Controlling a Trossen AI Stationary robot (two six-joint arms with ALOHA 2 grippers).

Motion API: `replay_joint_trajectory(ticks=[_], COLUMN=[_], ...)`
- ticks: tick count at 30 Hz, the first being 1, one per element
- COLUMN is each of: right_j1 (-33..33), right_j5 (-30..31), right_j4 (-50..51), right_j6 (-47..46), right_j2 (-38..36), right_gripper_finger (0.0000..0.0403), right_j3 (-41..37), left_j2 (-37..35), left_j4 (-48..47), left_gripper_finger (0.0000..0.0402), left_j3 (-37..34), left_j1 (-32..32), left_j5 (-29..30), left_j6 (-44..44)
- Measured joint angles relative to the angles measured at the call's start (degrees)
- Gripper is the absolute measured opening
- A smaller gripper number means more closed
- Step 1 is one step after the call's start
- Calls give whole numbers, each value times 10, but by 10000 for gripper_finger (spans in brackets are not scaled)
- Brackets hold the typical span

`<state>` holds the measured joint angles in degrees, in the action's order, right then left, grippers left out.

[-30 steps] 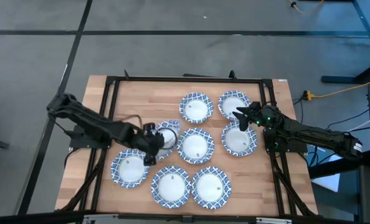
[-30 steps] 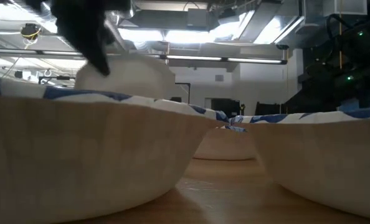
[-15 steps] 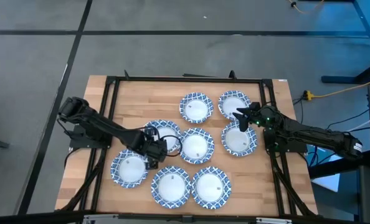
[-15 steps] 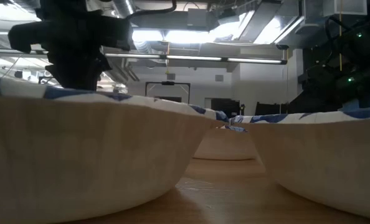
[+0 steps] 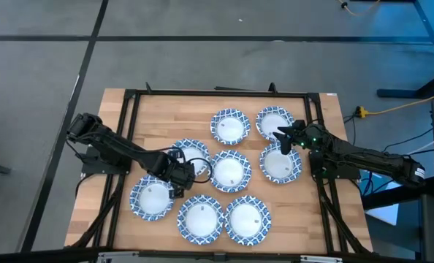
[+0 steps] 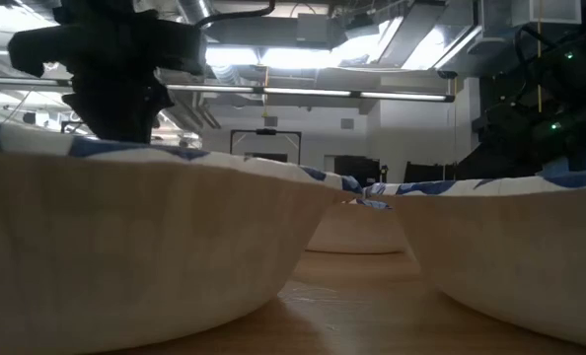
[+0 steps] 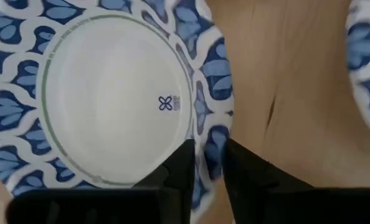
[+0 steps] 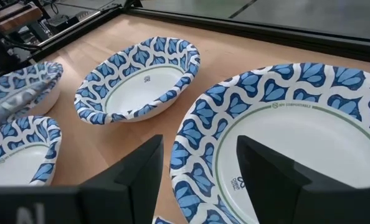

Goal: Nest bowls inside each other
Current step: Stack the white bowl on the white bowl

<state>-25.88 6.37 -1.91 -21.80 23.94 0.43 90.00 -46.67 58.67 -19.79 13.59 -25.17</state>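
Observation:
Several blue-and-white rimmed bowls lie on the wooden table. My left gripper (image 5: 179,175) is opening on the near-left rim of the middle-left bowl (image 5: 191,155), which fills the left wrist view (image 7: 110,99). My right gripper (image 5: 281,138) is open and empty. It hangs between the far-right bowl (image 5: 275,122) and the bowl (image 5: 280,163) in front of it, over that bowl's rim (image 8: 197,143). In the low view both my arms show, behind two near bowls. My left gripper has the bowl's patterned rim (image 7: 210,146) between its two fingers, one finger (image 7: 182,168) inside the bowl and one (image 7: 244,171) outside. The fingers come from above, pointing down. The bowl lies level, low on the table. What is under it cannot be told.
Other bowls lie close around: the centre one (image 5: 229,171), a far one (image 5: 229,126), and three along the near edge (image 5: 153,197), (image 5: 200,218), (image 5: 248,219). A black frame (image 5: 217,93) borders the table. Bare wood lies at the far left (image 5: 158,117).
My left gripper has gone down with the bowl. A second ago the bowl was tilted and lifted, its pale underside showing in the low view. Now it lies level and low among the others. The gripper stays on its rim. My right arm has kept still.

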Motion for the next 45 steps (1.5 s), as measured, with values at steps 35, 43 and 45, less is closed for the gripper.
replay_joint_trajectory(ticks=[35,43,45], right_j1=[0,0,0], right_j5=[0,0,-2], right_j4=[-33,-73,-85], right_j6=[-67,-77,-79], right_j2=[0,0,0], right_gripper_finger=[205,205,205], right_j3=[0,0,0], left_j2=[-15,-159,-209], left_j4=[-75,-18,22], left_gripper_finger=[133,133,133], left_j3=[146,58,19], left_j1=[26,33,33], left_j5=[277,293,299], left_j6=[131,78,72])
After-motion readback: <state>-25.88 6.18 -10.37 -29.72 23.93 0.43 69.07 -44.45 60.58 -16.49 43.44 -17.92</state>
